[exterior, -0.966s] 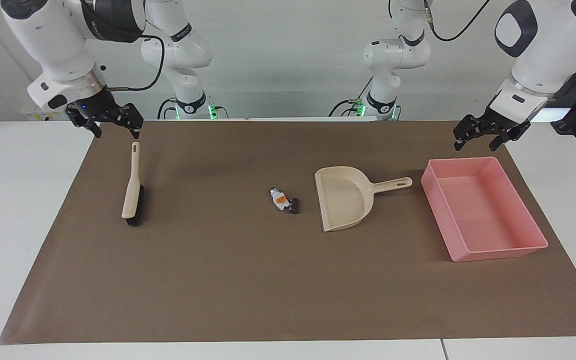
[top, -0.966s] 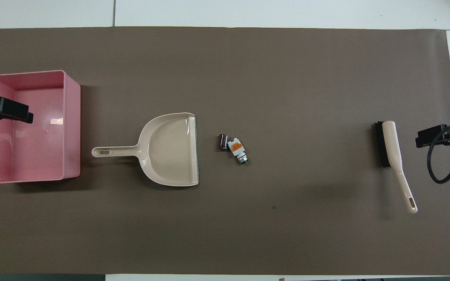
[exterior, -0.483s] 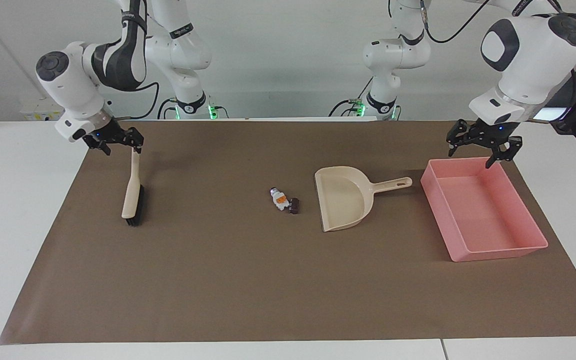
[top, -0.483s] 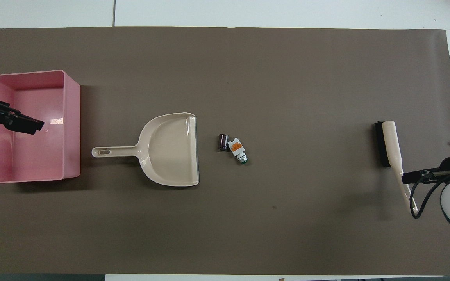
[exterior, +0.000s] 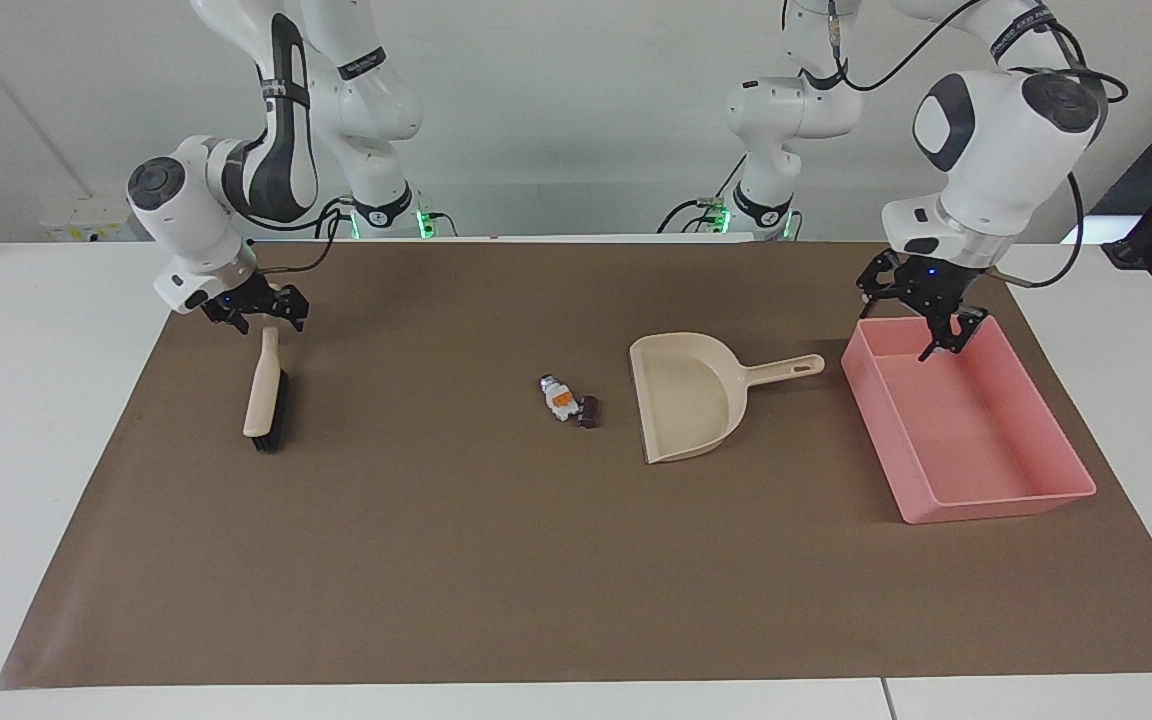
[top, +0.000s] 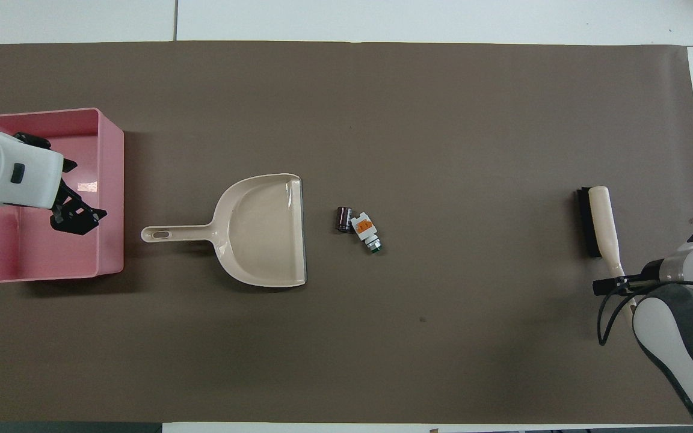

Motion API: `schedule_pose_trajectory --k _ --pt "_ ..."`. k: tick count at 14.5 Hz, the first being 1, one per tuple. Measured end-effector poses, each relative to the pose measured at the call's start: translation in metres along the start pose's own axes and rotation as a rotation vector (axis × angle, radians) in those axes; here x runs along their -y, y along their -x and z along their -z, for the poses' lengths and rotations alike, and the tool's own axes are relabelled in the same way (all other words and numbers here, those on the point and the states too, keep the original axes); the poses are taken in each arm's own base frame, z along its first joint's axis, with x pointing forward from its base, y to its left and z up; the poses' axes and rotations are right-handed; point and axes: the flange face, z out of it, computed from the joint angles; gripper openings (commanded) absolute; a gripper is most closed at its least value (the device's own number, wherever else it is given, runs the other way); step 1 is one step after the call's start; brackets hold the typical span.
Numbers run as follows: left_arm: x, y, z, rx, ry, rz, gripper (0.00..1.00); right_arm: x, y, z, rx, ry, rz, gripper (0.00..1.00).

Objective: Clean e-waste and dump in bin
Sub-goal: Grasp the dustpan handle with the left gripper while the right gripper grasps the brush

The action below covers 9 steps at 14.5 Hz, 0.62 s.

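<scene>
1. Pink plastic, shallow and rectangular with flared walls: the bin point(exterior: 976, 440) sits at my left arm's end of the brown mat point(exterior: 496, 560) covering the tabletop, and my left pincer point(exterior: 921, 318) hangs over the middle of its side toward the dustpan, fingers spread wide and holding nothing.
2. A second ago that pincer was higher over the bin; it has since come lower, heading toward the beige plastic dustpan point(exterior: 686, 395), whose handle points at the bin.
3. My right pincer point(exterior: 258, 313) has come down from above the mat's edge to the tip of the handle of the beige hand brush with black bristles point(exterior: 264, 392), at my right arm's end of the mat. Its fingers are apart and have not closed on the handle; whether they touch it I cannot tell.
4. The e-waste has not moved: the white scrap with the orange patch point(exterior: 560, 396) and the small dark block point(exterior: 588, 411) lie touching, mid-mat, just in front of the dustpan's open lip.
5. I judge this the reach stage: both tools lie flat and ungripped, so nothing is swept yet.
6. Next I would pinch the brush handle with the right pincer and take the dustpan handle with the left one.
</scene>
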Motion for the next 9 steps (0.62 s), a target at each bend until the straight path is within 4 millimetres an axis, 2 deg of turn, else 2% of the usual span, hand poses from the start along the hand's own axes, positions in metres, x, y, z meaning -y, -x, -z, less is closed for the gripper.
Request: schedule_pose_trajectory --k 3,6,9 --pt "-0.017 -0.012 -0.031 0.009 0.019 -0.189 0.98 -0.003 0.001 0.0 0.0 -0.001 0.008 0.79" --pt "-0.036 -0.022 -0.062 0.02 0.045 -0.279 0.98 -0.003 0.001 0.0 -0.003 0.0 0.036 0.6" --pt "-0.053 -0.024 -0.099 0.015 0.033 -0.327 0.97 -0.003 0.0 0.0 -0.004 0.0 0.038 0.58"
